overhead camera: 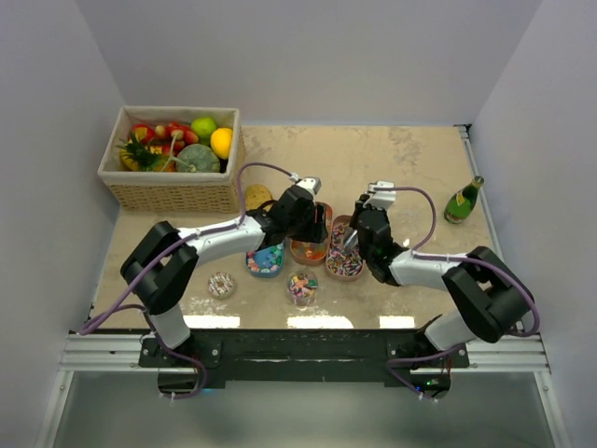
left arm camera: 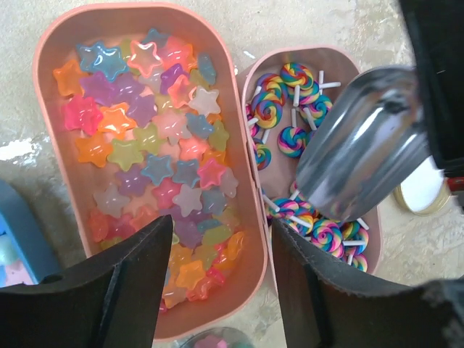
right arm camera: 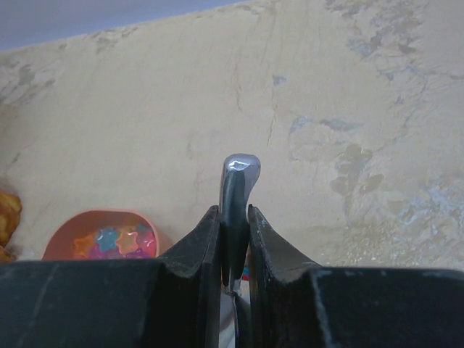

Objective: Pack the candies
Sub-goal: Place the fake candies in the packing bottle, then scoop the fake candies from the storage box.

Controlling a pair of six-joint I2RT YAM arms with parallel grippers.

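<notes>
Scoop (left arm camera: 362, 145) hangs low over the lollipop tray (left arm camera: 304, 52), right gripper (right arm camera: 232, 217) clenched on its handle, ready to dig candies (left arm camera: 279, 109). Left gripper (left arm camera: 221, 232) spread wide over the star tray (left arm camera: 38, 87), probably to steady it.

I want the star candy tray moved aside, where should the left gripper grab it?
I'd pinch the star candy tray from above at the long rim away from the lollipop tray, one finger inside the wall, one outside. It looks too wide to span, and its other long side sits tight against that tray.
</notes>
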